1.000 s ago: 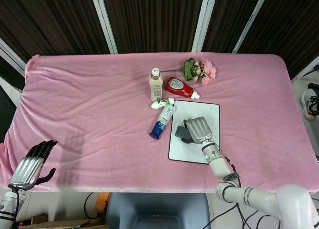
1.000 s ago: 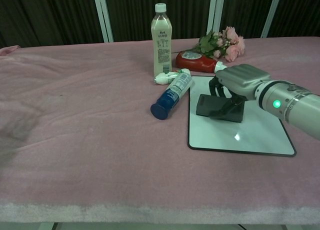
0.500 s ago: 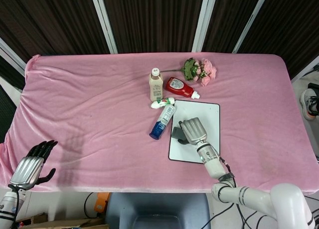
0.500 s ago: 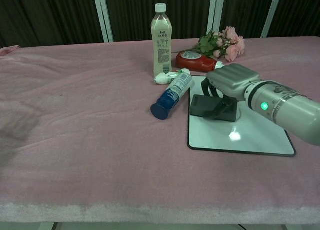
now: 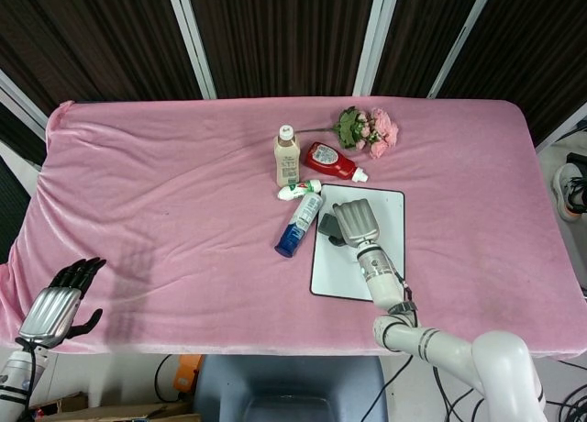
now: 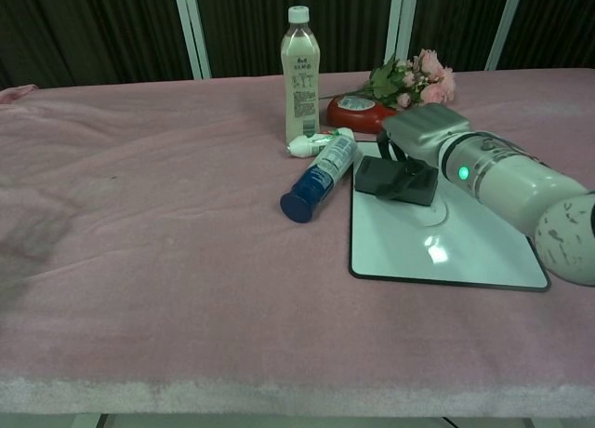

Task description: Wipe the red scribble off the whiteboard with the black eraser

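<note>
From the head view, the right hand [image 5: 356,222] lies palm-down over the upper left part of the whiteboard [image 5: 376,257], its fingers curled over the black eraser [image 5: 327,229], which peeks out at the hand's left side on the board's left edge. The board lies flat on the pink tablecloth [image 5: 165,193] and its visible surface looks white; no red mark can be made out from here. Just beside the board's left edge lies a blue-capped tube [image 5: 298,226] on its side, and a small white and green tube [image 5: 299,190] lies near the board's upper left corner. Behind these stands a beige drink bottle [image 5: 287,157], with a red ketchup bottle [image 5: 332,161] lying just to its right and a bunch of pink flowers [image 5: 369,128] beyond that. The left hand [image 5: 57,305] hangs off the near left corner of the table, well apart from everything, its dark fingers spread and holding nothing.

From the chest view, the right hand [image 6: 423,135] grips the black eraser [image 6: 395,180] from above, pressing it against the far left part of the whiteboard [image 6: 446,256]. The eraser's left end reaches the board's left border, near the blue-capped tube [image 6: 319,177]. The drink bottle [image 6: 298,73] stands upright behind it. The left hand does not show here.
</note>
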{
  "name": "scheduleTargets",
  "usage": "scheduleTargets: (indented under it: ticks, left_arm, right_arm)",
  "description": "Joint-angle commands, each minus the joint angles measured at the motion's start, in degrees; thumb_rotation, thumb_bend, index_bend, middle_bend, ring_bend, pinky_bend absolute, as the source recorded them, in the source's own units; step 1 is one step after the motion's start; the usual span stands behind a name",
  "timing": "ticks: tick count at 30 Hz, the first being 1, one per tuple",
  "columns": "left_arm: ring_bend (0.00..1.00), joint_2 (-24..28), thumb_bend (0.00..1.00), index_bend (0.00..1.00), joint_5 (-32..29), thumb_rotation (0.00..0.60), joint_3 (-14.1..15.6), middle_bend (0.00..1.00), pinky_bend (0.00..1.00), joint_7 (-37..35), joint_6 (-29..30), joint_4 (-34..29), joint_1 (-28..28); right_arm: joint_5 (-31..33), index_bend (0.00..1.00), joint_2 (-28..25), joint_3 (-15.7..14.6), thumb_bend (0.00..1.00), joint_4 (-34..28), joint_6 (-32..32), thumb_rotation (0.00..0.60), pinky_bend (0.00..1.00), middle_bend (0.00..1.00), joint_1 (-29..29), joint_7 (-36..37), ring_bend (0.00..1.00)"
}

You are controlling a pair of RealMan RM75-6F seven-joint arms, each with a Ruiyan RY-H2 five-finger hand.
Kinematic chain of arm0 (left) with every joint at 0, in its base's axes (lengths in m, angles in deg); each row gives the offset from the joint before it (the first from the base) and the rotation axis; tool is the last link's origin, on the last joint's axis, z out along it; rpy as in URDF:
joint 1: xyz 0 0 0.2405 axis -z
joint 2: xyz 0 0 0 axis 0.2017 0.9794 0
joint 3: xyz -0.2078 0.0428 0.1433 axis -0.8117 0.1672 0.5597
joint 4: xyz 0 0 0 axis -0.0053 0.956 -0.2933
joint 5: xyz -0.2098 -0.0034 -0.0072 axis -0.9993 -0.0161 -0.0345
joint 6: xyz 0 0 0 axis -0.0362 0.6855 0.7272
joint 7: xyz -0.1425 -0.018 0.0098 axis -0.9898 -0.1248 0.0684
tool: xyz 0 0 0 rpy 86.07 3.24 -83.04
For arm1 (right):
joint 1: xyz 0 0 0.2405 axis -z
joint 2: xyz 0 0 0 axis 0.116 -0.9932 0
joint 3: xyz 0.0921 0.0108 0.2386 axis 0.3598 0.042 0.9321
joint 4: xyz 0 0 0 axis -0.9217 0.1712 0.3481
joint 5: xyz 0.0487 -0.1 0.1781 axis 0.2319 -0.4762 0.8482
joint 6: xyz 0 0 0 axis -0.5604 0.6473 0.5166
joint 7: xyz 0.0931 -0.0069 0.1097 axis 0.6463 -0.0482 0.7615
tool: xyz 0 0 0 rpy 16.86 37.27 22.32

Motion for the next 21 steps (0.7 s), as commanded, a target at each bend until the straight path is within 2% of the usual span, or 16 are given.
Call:
scheduleTargets:
  ticks: [1,6,10,14,21]
  left_arm:
    - [0.04,-0.01,0.39,0.00,0.00,0.600,-0.03,0.06,0.12,-0.05,0.00,0.05,0.04]
    - [0.04,0.05,0.39,0.00,0.10,0.600,0.02,0.06,0.12,-0.22,0.08,0.09,0.02]
    - [0.04,0.09,0.39,0.00,0.35,0.600,0.11,0.06,0.12,-0.27,0.26,0.01,-0.03]
    - [0.04,0.13,0.39,0.00,0.44,0.600,0.13,0.06,0.12,-0.33,0.44,-0.02,-0.09]
    - [0.04,0.07,0.39,0.00,0.69,0.600,0.29,0.06,0.12,-0.14,0.26,-0.15,0.02]
  right_arm:
    - [2.64,0.98,1.39,1.54,0.45,3.41,-0.89,0.600,0.86,0.75,-1.94,-2.59,0.76]
    - [3.97,0.98,1.68,1.79,0.45,5.15,-0.94,0.600,0.86,0.75,-2.31,-3.31,0.76]
    - [3.56,0.98,0.48,0.92,0.45,3.55,-0.71,0.600,0.86,0.75,-1.46,-2.77,0.76]
    - [0.71,0.98,-2.69,-2.08,0.45,-2.07,1.23,0.600,0.86,0.75,0.97,-2.20,0.76]
    - [-4.61,0.98,-9.95,-9.07,0.45,-14.51,4.45,0.600,0.86,0.75,6.32,-1.92,0.76]
